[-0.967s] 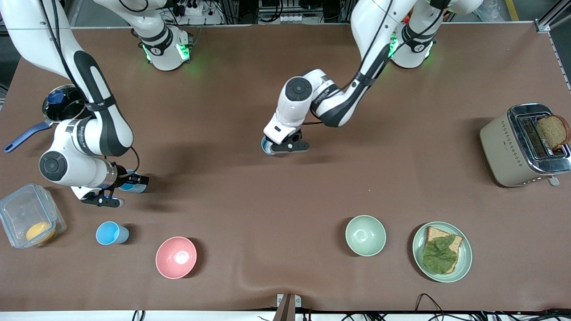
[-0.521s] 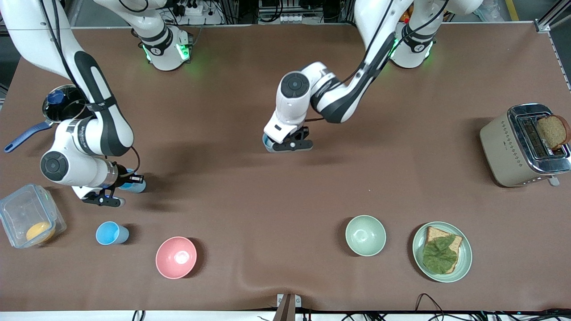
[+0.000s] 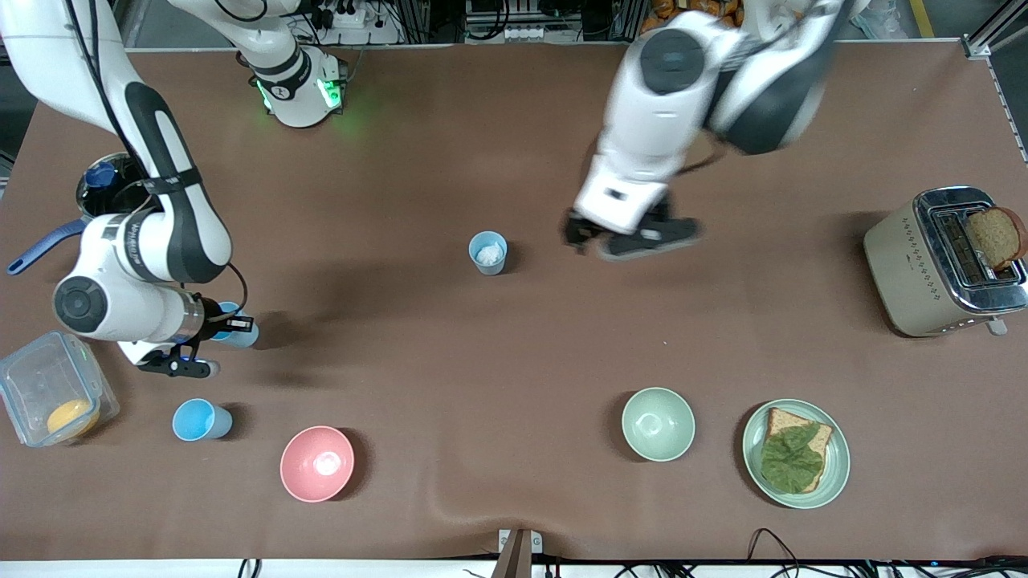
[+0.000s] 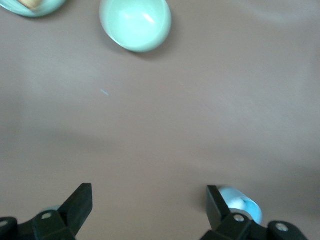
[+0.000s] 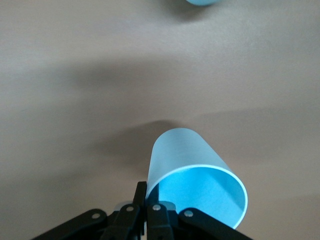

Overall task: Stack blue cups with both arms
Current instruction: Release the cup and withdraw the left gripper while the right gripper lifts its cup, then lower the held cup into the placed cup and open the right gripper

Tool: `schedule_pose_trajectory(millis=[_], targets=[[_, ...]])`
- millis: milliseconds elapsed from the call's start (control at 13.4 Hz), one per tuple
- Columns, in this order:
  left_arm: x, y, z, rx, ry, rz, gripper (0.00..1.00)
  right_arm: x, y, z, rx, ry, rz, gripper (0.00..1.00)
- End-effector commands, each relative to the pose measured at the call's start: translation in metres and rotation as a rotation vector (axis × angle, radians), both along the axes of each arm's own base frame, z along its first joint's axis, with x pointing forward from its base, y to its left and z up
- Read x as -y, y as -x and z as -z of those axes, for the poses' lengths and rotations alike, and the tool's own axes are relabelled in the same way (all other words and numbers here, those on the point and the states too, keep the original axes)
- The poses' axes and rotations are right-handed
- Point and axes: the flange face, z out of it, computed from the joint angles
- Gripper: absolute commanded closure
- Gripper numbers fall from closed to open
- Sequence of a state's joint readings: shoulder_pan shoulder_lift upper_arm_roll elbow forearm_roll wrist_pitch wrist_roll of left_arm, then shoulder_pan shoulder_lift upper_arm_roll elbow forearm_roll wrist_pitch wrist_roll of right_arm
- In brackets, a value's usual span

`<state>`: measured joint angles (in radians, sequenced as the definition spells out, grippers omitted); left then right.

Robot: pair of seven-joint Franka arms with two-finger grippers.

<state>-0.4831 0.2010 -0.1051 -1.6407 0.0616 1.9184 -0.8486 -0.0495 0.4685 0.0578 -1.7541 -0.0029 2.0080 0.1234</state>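
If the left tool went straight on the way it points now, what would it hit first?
Likely the bare table: the open left tool points down at it, with the grey-blue cup just beside that line. Depth is unclear.

Pink bowl and pale green bowl sit upright near the front camera edge. Beside the green bowl, toward the left arm's end — a green plate bearing bread topped with a leaf. Toaster holds a slice. At the right arm's end — a clear container and a blue-handled pot
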Motion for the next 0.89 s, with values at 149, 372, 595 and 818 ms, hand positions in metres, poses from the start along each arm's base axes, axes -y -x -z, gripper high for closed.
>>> schedule_pose_trajectory(millis=[149,372,595,818], targets=[[-0.140,-0.018,-0.064,-0.009,-0.046,-0.008,0.00,-0.097,0.001,-0.058,-0.061,-0.009,-0.101,1.00],[-0.169,-0.014,-0.086,-0.017,0.009,0.020,0.00,-0.194,0.027,-0.075,-0.101,-0.110,-0.067,1.00],[-0.210,-0.021,-0.084,-0.050,-0.004,0.033,0.00,-0.334,0.084,-0.082,-0.106,-0.039,-0.028,1.00],[-0.216,-0.024,-0.095,-0.031,-0.012,0.040,0.00,-0.414,0.121,-0.077,-0.071,-0.023,0.026,1.00]])
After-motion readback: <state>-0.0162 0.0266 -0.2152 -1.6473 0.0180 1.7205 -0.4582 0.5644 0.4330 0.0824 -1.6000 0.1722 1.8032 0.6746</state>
